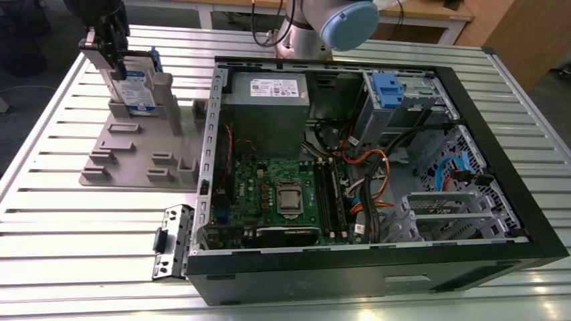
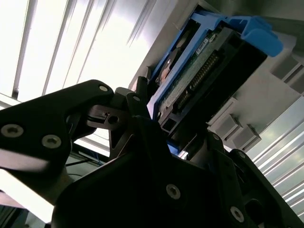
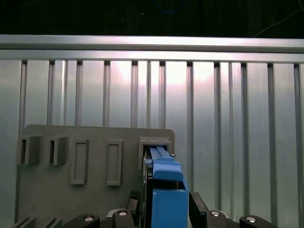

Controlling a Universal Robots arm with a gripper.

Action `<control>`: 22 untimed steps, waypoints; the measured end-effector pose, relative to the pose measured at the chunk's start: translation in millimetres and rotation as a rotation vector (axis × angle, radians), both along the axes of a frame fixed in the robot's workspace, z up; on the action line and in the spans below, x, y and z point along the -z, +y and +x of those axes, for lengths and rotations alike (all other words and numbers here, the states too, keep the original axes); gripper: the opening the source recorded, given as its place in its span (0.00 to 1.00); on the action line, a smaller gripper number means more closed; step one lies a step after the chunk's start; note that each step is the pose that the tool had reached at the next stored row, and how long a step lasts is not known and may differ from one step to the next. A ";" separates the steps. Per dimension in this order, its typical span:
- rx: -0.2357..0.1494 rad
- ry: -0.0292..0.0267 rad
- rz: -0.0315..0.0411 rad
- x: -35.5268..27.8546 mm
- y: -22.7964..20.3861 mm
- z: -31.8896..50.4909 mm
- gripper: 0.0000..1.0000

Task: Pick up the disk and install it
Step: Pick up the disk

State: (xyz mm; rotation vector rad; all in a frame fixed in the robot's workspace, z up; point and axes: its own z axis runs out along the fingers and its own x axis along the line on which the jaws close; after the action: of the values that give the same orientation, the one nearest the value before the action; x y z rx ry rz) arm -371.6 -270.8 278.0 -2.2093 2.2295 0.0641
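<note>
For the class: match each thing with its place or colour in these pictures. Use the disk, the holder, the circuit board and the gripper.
Things:
1. disk
2. holder
3. circuit board
4. gripper

Descriptions:
A. green, inside the case
B. standing upright in the holder
C. grey, on the table beside the case
D. at the disk's top edge

Pairs: 1-B, 2-C, 3-A, 4-D
</note>
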 end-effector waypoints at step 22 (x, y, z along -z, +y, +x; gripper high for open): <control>0.000 -0.0002 -0.0028 -0.2 0.0 0.1 0.36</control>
State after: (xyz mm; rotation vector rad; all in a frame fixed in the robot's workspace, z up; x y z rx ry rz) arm -371.5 -270.7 278.2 -2.2105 2.2309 0.0608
